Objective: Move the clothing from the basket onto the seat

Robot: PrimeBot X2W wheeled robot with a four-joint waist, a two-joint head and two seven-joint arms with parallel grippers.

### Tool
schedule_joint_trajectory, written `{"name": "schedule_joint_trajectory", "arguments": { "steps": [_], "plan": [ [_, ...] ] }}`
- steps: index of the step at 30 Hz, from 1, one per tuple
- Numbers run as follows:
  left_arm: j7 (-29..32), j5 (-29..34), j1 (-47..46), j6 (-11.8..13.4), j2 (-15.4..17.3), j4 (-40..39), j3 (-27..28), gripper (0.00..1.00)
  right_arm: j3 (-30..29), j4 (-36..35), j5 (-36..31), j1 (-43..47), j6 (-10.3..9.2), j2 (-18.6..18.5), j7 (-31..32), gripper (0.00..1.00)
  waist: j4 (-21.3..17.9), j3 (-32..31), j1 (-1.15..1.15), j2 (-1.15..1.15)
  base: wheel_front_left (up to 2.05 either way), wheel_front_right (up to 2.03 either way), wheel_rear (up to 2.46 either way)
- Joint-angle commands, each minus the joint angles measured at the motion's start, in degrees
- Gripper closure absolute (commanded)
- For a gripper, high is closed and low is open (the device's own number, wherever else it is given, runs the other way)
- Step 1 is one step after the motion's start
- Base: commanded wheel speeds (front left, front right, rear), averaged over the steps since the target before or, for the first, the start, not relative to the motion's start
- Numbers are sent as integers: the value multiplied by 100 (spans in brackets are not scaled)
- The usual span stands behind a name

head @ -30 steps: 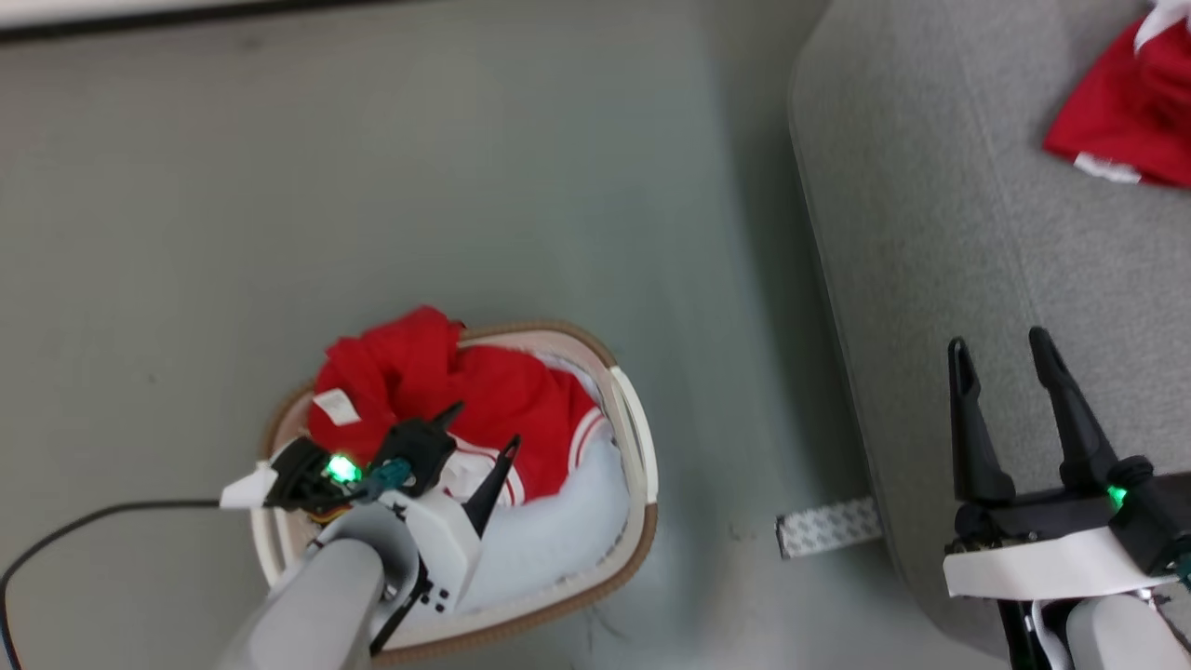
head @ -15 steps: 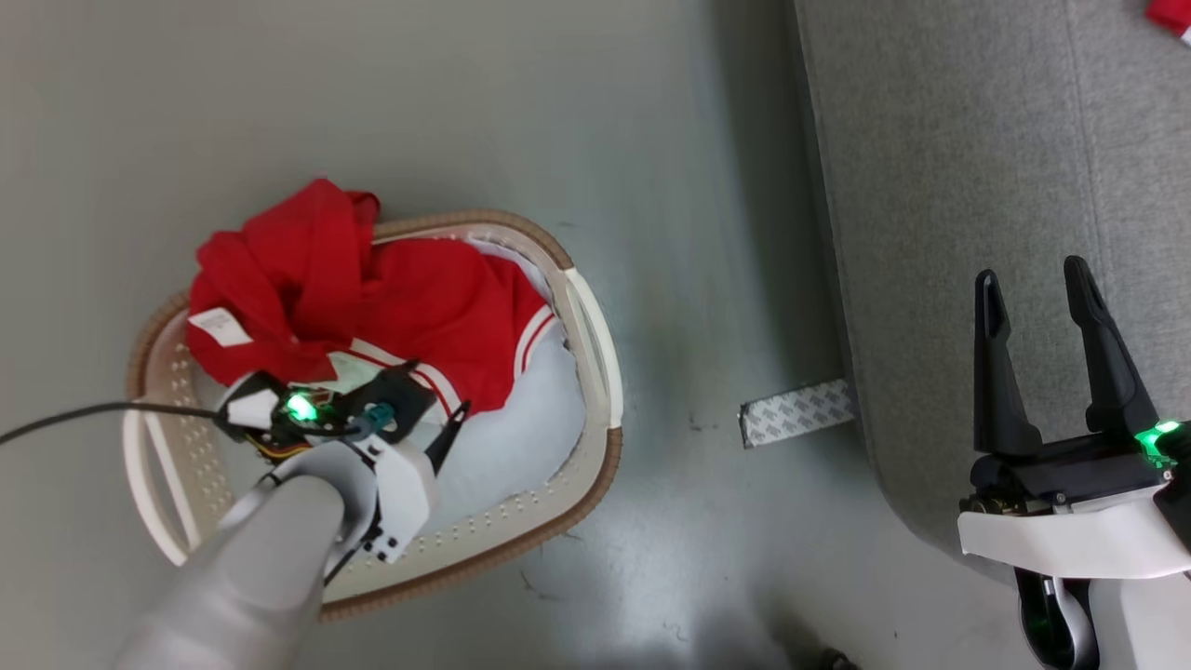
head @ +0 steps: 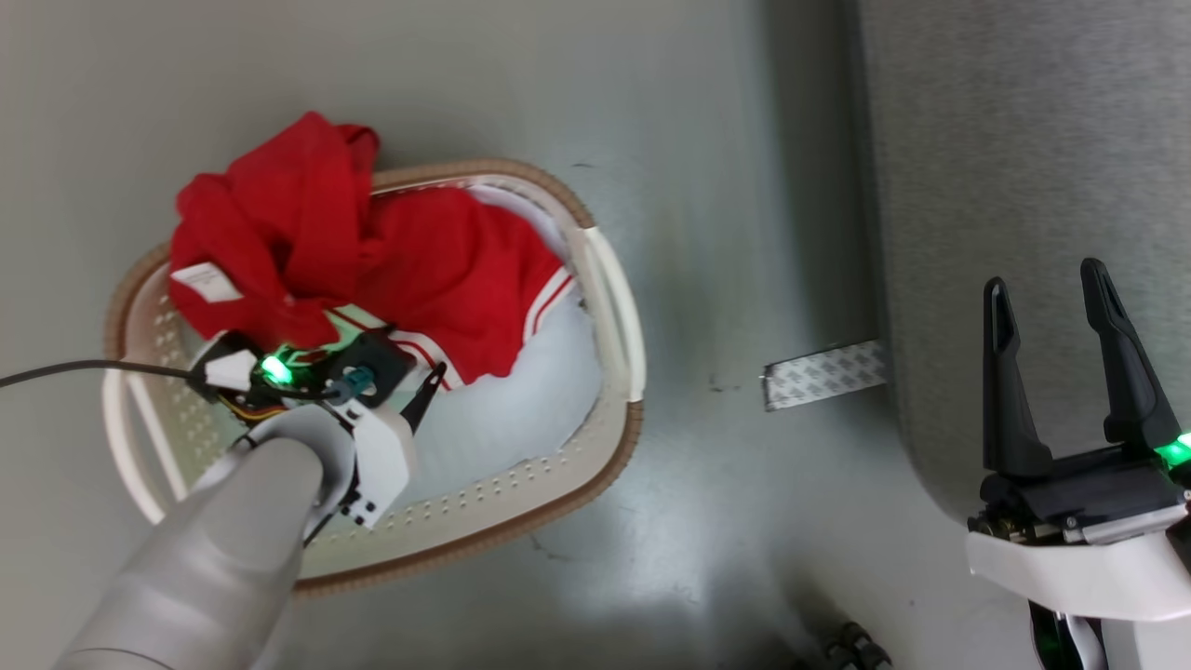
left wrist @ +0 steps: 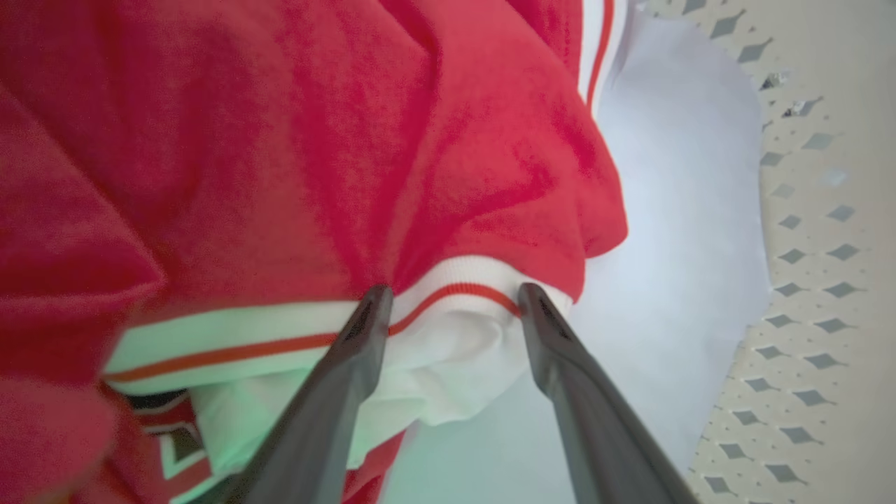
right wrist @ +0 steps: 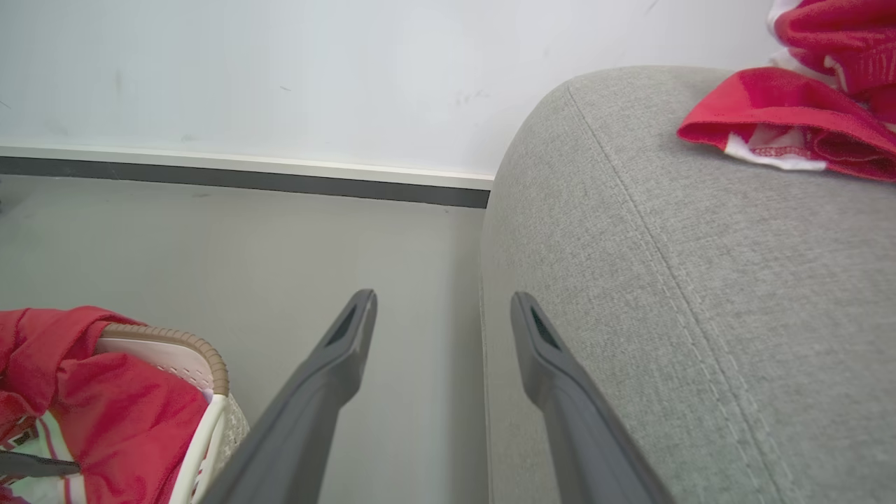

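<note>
While the basket point(head: 609, 279) lay in the left half of the head view, long axis roughly left-to-right across the frame, the clothing point(head: 437, 251) sat heaped in its upper part. The red bundle's long axis ran from a bunched end at upper left, draped over the brown rim with the label point(head: 195, 281) showing, down to a striped hem pointing lower right onto the white liner point(head: 521, 409). Inside the basket the left gripper point(left wrist: 453, 290) had its jaws parted, with the tips against the white ribbed trim on either side of a fold and nothing clamped yet. Risks noted: closing here could pinch the liner beneath along with the trim. A bite on thin trim alone could slip under the weight of the heap. The end draped over the rim could drag or tip the basket on lifting. Right of centre frame a tape strip point(head: 823, 372) lay on the grey floor point(head: 698, 140). At right, the seat point(head: 1023, 140) filled the upper corner, and the right gripper point(head: 1044, 274) hung over its edge, jaws wide apart and empty. In the right wrist view, a red garment point(right wrist: 784, 112) lay on the seat at upper right.
</note>
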Motion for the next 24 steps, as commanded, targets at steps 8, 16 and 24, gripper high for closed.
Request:
{"name": "schedule_joint_trajectory", "arguments": {
  "steps": [8, 16, 24],
  "plan": [
    [-36, -578, 48, 10, -37, -303, -428, 100, -148, -172, -232, 152, -12, -6, 3, 0, 283, -44, -1, 0, 4, 4, 4],
    [-34, -1239, 314, 9, 187, -1244, -398, 100, -121, 159, -119, -39, -13, -8, 3, 0, 541, -675, -1, 0, 0, 0, 0],
    [-34, -1595, 1142, 9, 273, -2425, 190, 100, -186, 697, -82, 109, -13, -10, 4, 0, 916, -1904, -1, 0, 0, 0, 0]
  ]
}}
